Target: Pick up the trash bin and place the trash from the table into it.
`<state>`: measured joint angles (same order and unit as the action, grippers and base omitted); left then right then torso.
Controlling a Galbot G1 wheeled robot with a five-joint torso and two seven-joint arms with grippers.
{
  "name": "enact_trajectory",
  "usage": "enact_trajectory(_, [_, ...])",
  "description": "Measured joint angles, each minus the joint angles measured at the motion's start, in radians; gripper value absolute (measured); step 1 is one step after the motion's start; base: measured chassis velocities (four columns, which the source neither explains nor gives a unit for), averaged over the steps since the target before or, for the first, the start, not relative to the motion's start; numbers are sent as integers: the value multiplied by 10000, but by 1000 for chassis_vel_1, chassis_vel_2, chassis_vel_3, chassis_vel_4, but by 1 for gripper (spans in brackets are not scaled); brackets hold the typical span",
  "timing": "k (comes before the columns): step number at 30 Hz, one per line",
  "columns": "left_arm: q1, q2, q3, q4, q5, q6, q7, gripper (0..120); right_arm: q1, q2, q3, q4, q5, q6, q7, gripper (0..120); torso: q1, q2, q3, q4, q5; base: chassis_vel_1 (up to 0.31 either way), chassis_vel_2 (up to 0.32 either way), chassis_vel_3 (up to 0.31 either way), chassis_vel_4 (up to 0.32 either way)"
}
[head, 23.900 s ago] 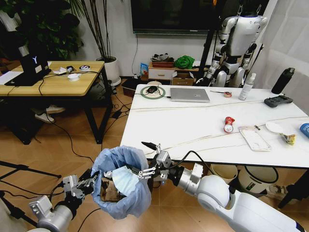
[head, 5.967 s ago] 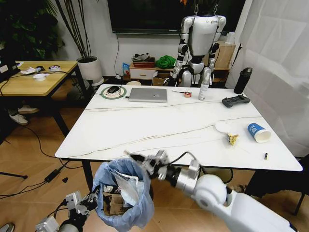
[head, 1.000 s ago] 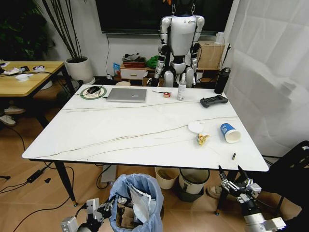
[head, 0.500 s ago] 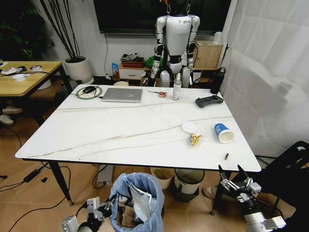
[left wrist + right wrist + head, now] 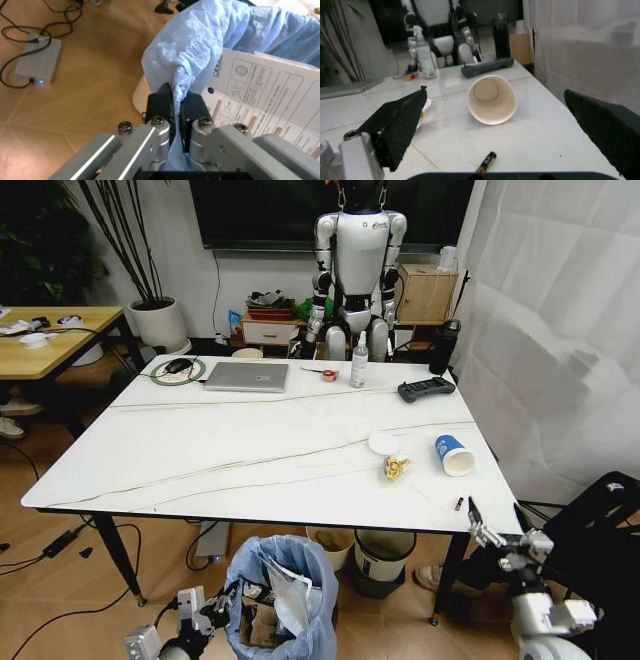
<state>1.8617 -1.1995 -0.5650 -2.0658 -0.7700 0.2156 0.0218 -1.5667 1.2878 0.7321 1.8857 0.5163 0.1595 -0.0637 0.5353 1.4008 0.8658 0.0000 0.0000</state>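
The left gripper (image 5: 176,112) has its fingers clamped on the blue bag at the rim of the trash bin (image 5: 283,595), which hangs low under the desk's near edge with cardboard and tissue inside; that pinch should hold firm and keep the mouth level. On the desk (image 5: 200,455), a yellow wrapper (image 5: 396,469) and a tipped paper cup (image 5: 451,454) remain near the right corner, a small battery (image 5: 486,161) just in front. The right gripper (image 5: 497,534), fingers apart, faces the battery and should close across its side, clear of the cup and the desk edge.
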Motion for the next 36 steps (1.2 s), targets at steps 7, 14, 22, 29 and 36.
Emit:
enact_trajectory(7, [208, -307, -180, -203, 160, -4, -42, 0, 943, -943, -415, 520, 1037, -2953, 1147, 100, 0, 0, 0, 3, 0, 0, 0, 0, 0])
enact_trajectory(14, [329, -529, -323, -319, 282, -23, -106, 0, 1286, -1461, -893, 368, 1253, -4035, 1150, 100, 0, -1, 0, 2, 1, 0, 0, 0, 0])
enact_trajectory(22, [319, -671, -330, -376, 387, -24, -187, 0, 1277, -1563, -1308, 40, 739, -4287, 965, 100, 0, -1, 0, 0, 2, 0, 0, 0, 0])
enact_trajectory(29, [293, -712, -283, -379, 434, -23, -208, 0, 1188, -1606, -1403, -117, 522, -4247, 827, 87, 0, -1, 0, 0, -1, 0, 0, 0, 0])
enact_trajectory(36, [209, -663, -285, -341, 394, -16, -216, 0, 1226, -1824, -1449, -411, 423, -4256, 812, 64, 0, -1, 0, 1, 0, 0, 0, 0, 0])
